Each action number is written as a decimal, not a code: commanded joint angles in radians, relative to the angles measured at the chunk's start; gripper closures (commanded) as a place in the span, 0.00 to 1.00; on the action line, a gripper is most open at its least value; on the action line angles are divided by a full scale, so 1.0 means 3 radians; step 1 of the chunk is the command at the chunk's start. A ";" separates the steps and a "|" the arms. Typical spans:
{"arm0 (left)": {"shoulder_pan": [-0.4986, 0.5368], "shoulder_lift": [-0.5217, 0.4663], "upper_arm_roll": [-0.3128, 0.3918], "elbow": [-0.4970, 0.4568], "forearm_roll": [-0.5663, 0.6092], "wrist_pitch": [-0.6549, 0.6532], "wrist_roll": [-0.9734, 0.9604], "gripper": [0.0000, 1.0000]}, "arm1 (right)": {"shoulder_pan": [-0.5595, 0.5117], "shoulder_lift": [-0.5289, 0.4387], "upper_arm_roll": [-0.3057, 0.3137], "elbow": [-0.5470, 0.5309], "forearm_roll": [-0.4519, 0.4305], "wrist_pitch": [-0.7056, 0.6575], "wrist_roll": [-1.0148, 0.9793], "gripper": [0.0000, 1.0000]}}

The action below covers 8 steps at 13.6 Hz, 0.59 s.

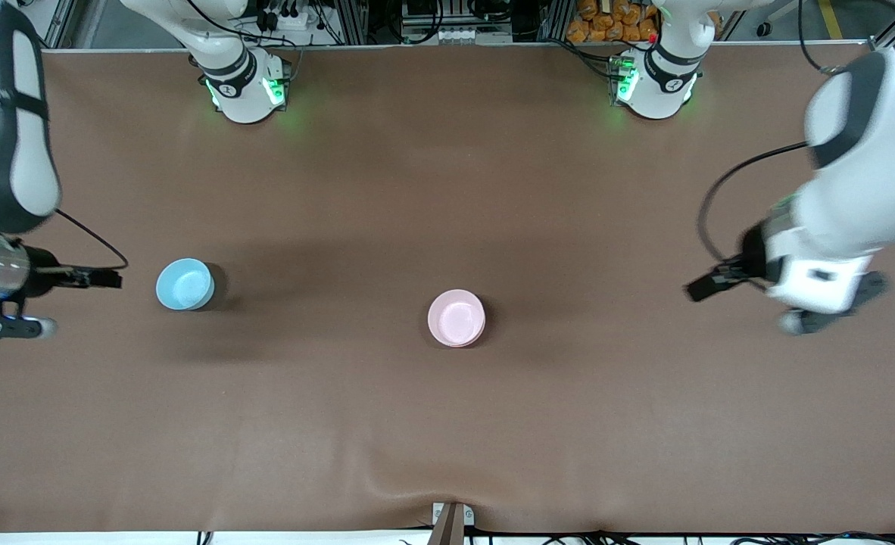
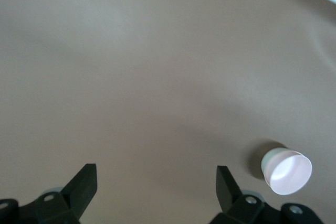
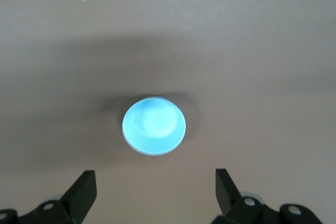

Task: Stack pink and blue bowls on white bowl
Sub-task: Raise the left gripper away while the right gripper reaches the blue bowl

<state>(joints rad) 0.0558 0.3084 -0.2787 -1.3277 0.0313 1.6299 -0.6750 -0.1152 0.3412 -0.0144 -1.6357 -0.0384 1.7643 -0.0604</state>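
I have the brown table (image 1: pixel 447 424) spread under both arms, its covering bare apart from 2 spots. The left arm (image 1: pixel 864 189) reaches in from its end of the table and hangs above bare covering there. The right arm (image 1: pixel 1 151) does the same at its own end, up in the air beside the blue bowl.

The pink bowl (image 1: pixel 456 318) stands upright near the middle of the table, and a white rim shows just under it on the side nearer the front camera, so I read it as nested in the white bowl (image 1: pixel 464 342). From the left wrist camera the pink bowl (image 2: pixel 286 171) sits well apart from the fingers. The blue bowl (image 1: pixel 184 284) stands upright and alone toward the right arm's end of the table, well apart from the pink one, and about level with it.

The left gripper (image 2: pixel 156 184) has its 2 fingers spread wide with only brown covering between them, gripping nothing. The right gripper (image 3: pixel 155 187) is likewise spread wide and empty, and the blue bowl (image 3: pixel 154 125) lies just ahead of its fingertips, untouched
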 commanded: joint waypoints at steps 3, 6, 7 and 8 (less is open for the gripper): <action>0.0416 -0.0419 -0.0037 -0.0140 0.0054 -0.0345 0.0623 0.00 | -0.0204 -0.0120 0.0043 -0.0953 0.0020 0.0883 -0.0177 0.00; 0.0652 -0.0623 -0.0048 -0.0334 0.0044 -0.0356 0.1067 0.00 | -0.0311 -0.0069 0.0043 -0.1189 0.0076 0.1114 -0.0248 0.06; 0.0698 -0.0710 -0.0053 -0.0426 0.0034 -0.0350 0.1130 0.00 | -0.0337 -0.0028 0.0043 -0.1220 0.0082 0.1139 -0.0269 0.14; 0.0698 -0.0792 -0.0053 -0.0518 0.0034 -0.0350 0.1130 0.00 | -0.0352 0.0003 0.0043 -0.1251 0.0107 0.1180 -0.0309 0.19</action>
<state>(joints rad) 0.2422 0.1489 -0.2810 -1.3915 0.0313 1.5201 -0.3676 -0.1905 0.3482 -0.0157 -1.9709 -0.0284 2.0865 -0.1174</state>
